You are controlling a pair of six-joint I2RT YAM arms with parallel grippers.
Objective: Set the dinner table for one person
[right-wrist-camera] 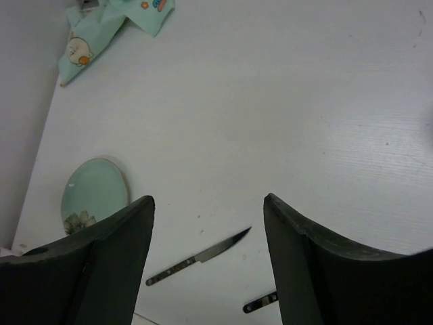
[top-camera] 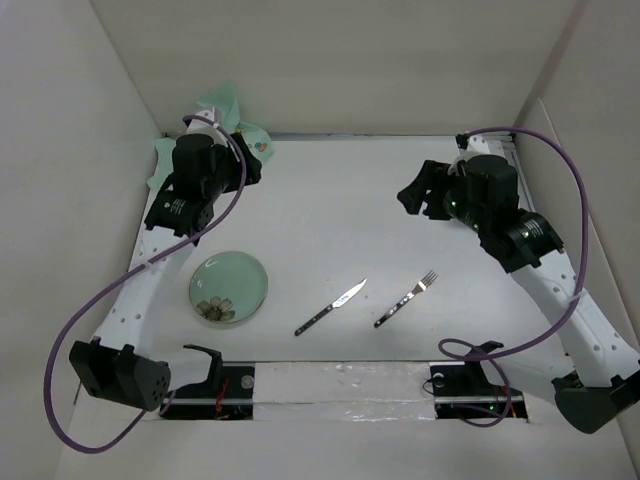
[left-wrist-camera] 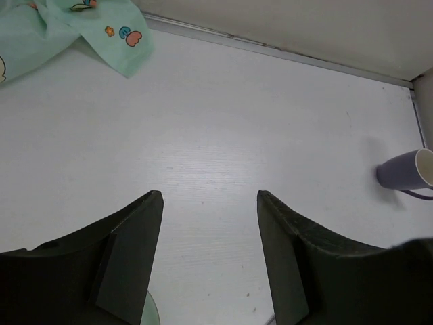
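Observation:
The white dinner table [top-camera: 330, 210] carries a pale green plate [top-camera: 232, 275] at the front left, with a knife [top-camera: 332, 306] and a fork [top-camera: 407, 298] lying to its right. A crumpled mint-green cartoon-print placemat [top-camera: 222, 105] lies in the back left corner. My left gripper [top-camera: 250, 158] is open and empty beside the placemat [left-wrist-camera: 101, 30], above bare table [left-wrist-camera: 237, 122]. My right gripper [top-camera: 420, 198] is open and empty at the back right, raised above the table. The right wrist view shows the plate [right-wrist-camera: 95, 193], the knife [right-wrist-camera: 199, 256] and the fork's handle [right-wrist-camera: 260, 302].
A purple mug [left-wrist-camera: 409, 172] stands at the right near the back wall in the left wrist view; it is hidden behind the right arm in the top view. White walls enclose the table on the left, back and right. Purple cables loop off both arms.

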